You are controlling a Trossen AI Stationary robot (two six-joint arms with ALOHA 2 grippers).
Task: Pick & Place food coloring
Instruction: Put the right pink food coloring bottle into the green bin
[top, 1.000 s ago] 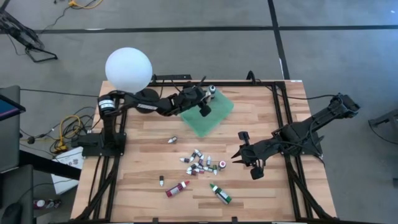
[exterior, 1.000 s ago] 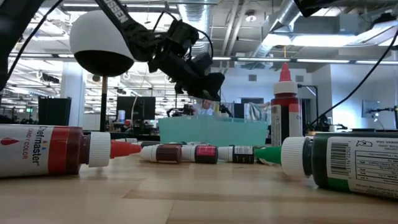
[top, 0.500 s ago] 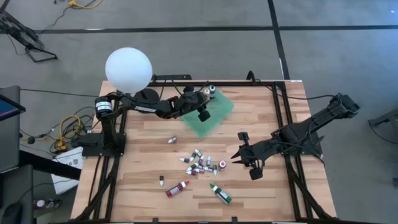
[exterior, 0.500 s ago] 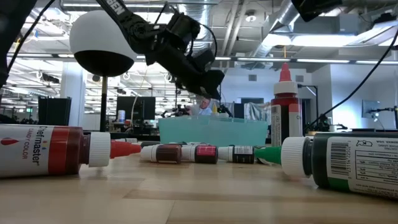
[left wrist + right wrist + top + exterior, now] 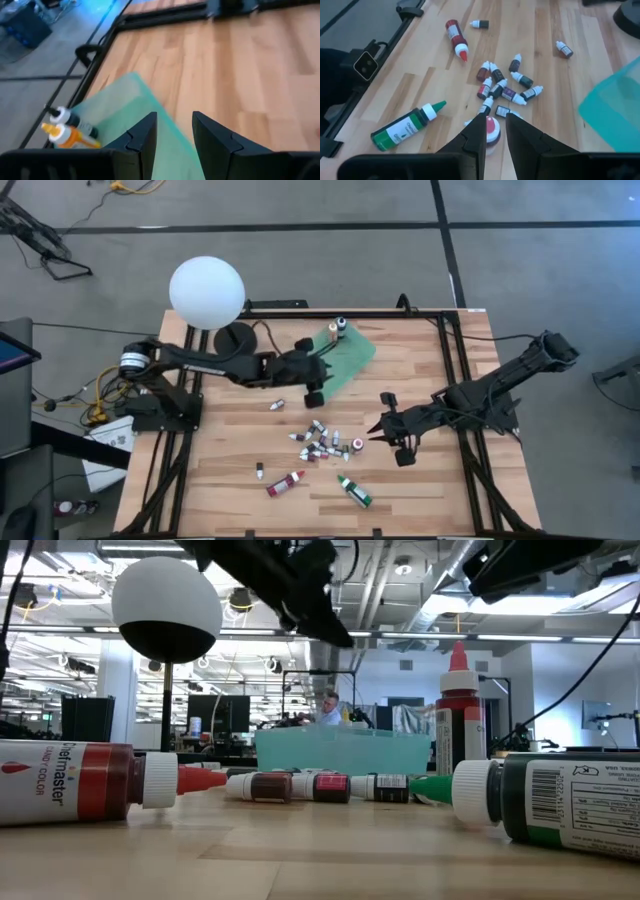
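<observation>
Looking down on a pale wood-plank table framed in black rail, standing on a grey workshop floor, with a white globe lamp rising at its far left corner.

Showing the food coloring mostly lying on its side in a loose cluster of small vials at the near middle of the table. Showing a larger red bottle and a larger green bottle lying nearer the front edge, with one lone vial beside the red bottle and another lone vial lying apart on the left arm's side of the cluster.

Showing a green cloth spread at the far middle of the table, and carrying two bottles at its far corner: an orange bottle and a white-capped one just beside it.

Reaching the left gripper out over the near edge of the cloth, holding its fingers apart with nothing between them.

Hovering the right gripper over the right-hand edge of the cluster, just to the right of a red-capped bottle, keeping its fingers only narrowly apart and gripping nothing.

Showing, at table level, the big bottles lying large in the foreground, with an open office space and ceiling lights glowing behind.
</observation>
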